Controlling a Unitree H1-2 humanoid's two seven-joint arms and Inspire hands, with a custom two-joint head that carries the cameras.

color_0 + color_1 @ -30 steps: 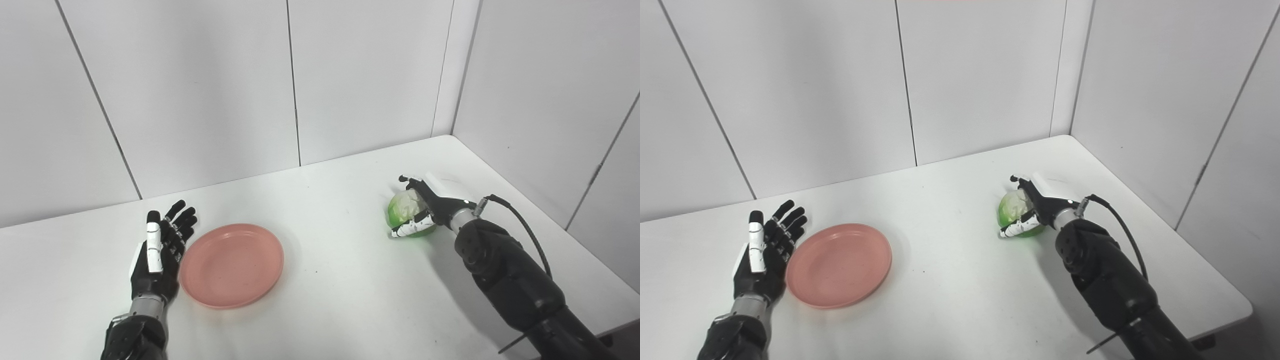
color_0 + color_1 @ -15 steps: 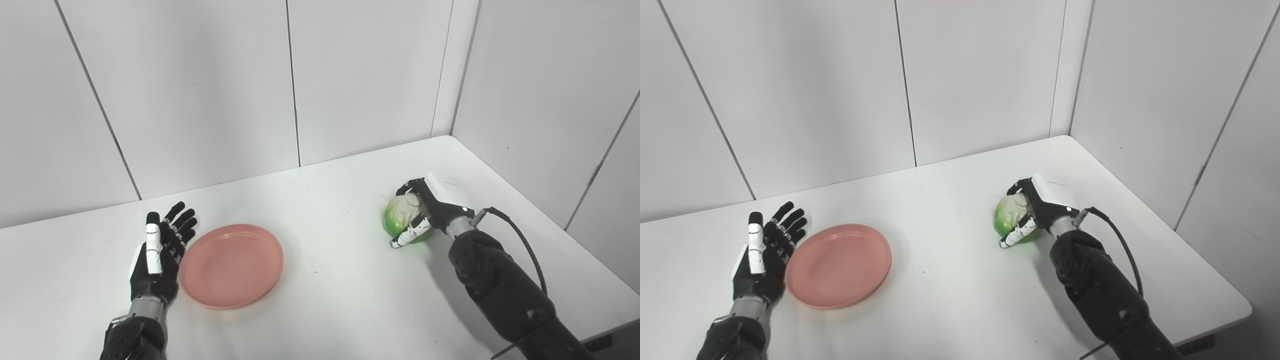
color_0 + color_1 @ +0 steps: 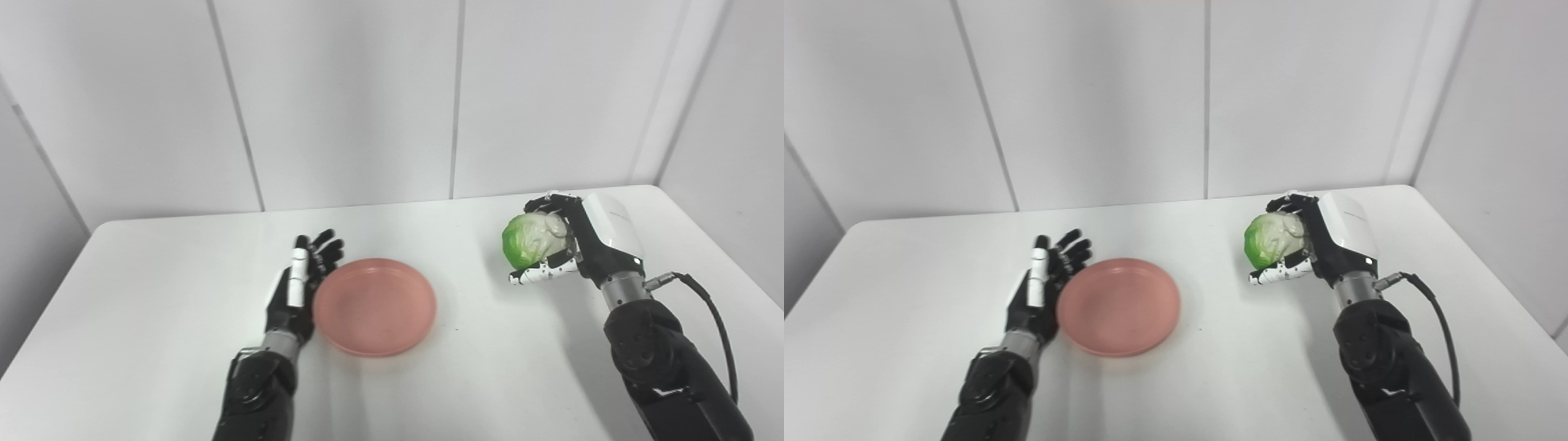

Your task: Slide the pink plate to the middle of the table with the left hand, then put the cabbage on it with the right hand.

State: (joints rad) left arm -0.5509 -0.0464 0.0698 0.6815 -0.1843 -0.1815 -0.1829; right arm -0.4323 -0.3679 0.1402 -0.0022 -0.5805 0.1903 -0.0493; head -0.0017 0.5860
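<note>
The pink plate point(image 3: 375, 305) lies flat on the white table point(image 3: 153, 294), a little left of its middle. My left hand point(image 3: 300, 288) rests open against the plate's left rim, fingers pointing away from me. A green and pale cabbage point(image 3: 531, 240) is lifted off the table at the right. My right hand point(image 3: 572, 245) is shut on it, fingers over its top and thumb under it. In the right eye view the cabbage point(image 3: 1272, 239) sits in the right hand point(image 3: 1317, 242), well right of the plate point(image 3: 1118, 305).
White wall panels point(image 3: 343, 104) stand behind the table and along its right side. A black cable point(image 3: 704, 306) loops from the right wrist. The table's far edge meets the back wall.
The camera has swung, so the whole scene sits differently in view. My right hand has closed on the cabbage and raised it off the table. The left hand stays by the plate.
</note>
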